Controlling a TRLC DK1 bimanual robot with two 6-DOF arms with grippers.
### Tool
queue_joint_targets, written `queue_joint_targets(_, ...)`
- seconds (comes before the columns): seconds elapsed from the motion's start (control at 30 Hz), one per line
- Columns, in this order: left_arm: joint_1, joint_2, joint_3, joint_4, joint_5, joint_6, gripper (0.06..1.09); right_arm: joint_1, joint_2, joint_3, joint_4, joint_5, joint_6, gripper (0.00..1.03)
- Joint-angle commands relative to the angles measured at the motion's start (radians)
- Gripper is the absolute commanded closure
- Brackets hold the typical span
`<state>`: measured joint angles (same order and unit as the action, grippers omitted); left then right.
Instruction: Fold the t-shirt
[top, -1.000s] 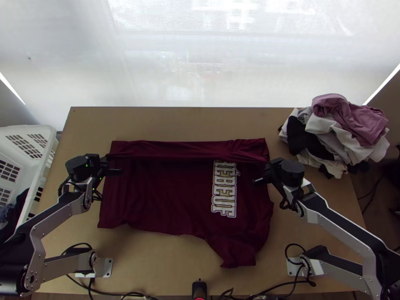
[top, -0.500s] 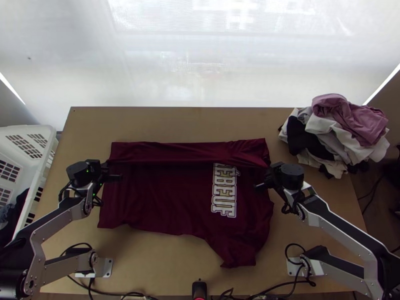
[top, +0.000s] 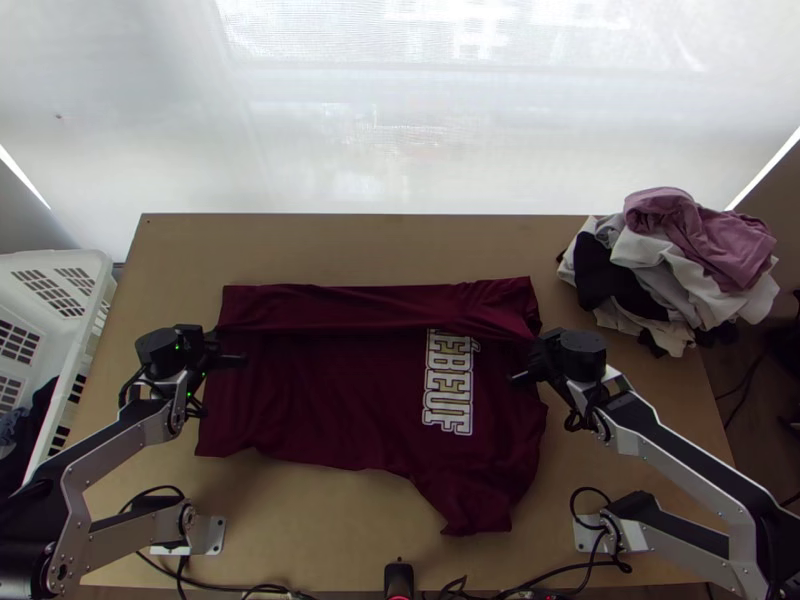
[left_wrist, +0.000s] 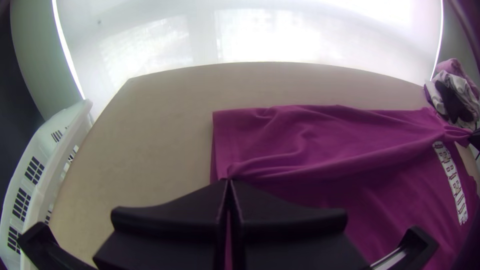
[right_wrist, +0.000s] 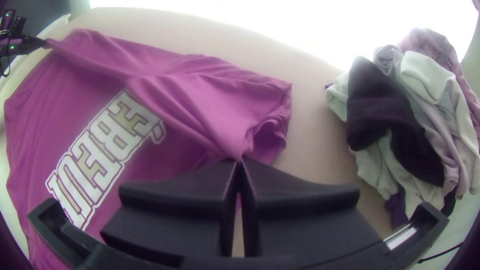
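Note:
The dark red t-shirt (top: 330, 400) lies sideways on the table, its far side folded over toward the arms as a long strip partly covering the white lettering. At the strip's left end is my left gripper (top: 212, 345); in the left wrist view the left gripper (left_wrist: 229, 184) is shut on the flap's edge of the t-shirt (left_wrist: 320, 135). My right gripper (top: 543, 345) is at the strip's right end; in the right wrist view the right gripper (right_wrist: 240, 162) is shut on the cloth near an open sleeve end of the t-shirt (right_wrist: 200, 100). One sleeve lies spread toward the near edge.
A pile of clothes (top: 670, 265) sits at the table's far right corner. A white basket (top: 95, 270) with dark cloth inside stands off the left edge. Bare table (top: 380, 245) runs beyond the shirt, and a small black device (top: 399, 578) is at the near edge.
Both grippers have moved slightly toward the near edge, drawing the folded strip's edge with them over more of the lettering. The shirt's near part has stayed put.

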<state>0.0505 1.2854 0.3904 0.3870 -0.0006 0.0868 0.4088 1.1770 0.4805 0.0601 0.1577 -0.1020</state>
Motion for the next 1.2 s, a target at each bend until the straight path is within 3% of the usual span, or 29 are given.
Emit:
queue_joint_targets(0.0,0.0,-0.006,-0.016,-0.008,-0.001,0.013,1.05,0.005,-0.004,-0.003,-0.019,0.0,-0.016,1.0)
queue_joint_targets(0.1,0.0,-0.008,-0.015,-0.023,-0.001,0.018,1.05,0.005,-0.01,-0.005,-0.028,-0.003,-0.024,0.91)
queue_joint_targets(0.17,0.002,-0.011,-0.005,-0.043,-0.001,0.018,1.02,0.007,-0.01,0.0,-0.048,-0.017,-0.027,0.62)
queue_joint_targets(0.23,0.003,-0.014,0.01,-0.094,-0.001,0.018,0.84,0.007,-0.01,0.013,-0.088,-0.044,-0.033,0.25)
queue_joint_targets(0.27,0.003,-0.014,0.022,-0.132,0.001,0.018,0.73,0.008,-0.01,0.023,-0.109,-0.052,-0.038,0.14)
queue_joint_targets(0.33,0.003,-0.028,0.048,-0.238,0.002,0.014,0.45,0.015,-0.022,0.047,-0.155,-0.053,-0.038,0.07)
queue_joint_targets(0.43,0.0,-0.069,0.09,-0.435,0.033,0.007,0.18,0.019,-0.054,0.078,-0.227,-0.055,-0.036,0.05)
queue_joint_targets(0.5,0.0,-0.118,0.108,-0.553,0.083,0.002,0.11,0.021,-0.086,0.096,-0.266,-0.056,-0.031,0.05)
queue_joint_targets(0.77,-0.001,-0.288,0.196,-1.033,0.212,0.001,0.11,0.055,-0.221,0.211,-0.464,-0.078,-0.015,0.05)
queue_joint_targets(1.0,0.003,-0.307,0.251,-1.298,0.149,0.019,0.12,0.119,-0.24,0.241,-0.661,-0.092,0.013,0.05)
queue_joint_targets(1.17,0.003,-0.297,0.254,-1.309,0.076,0.008,0.17,0.142,-0.204,0.253,-0.752,-0.061,0.025,0.05)
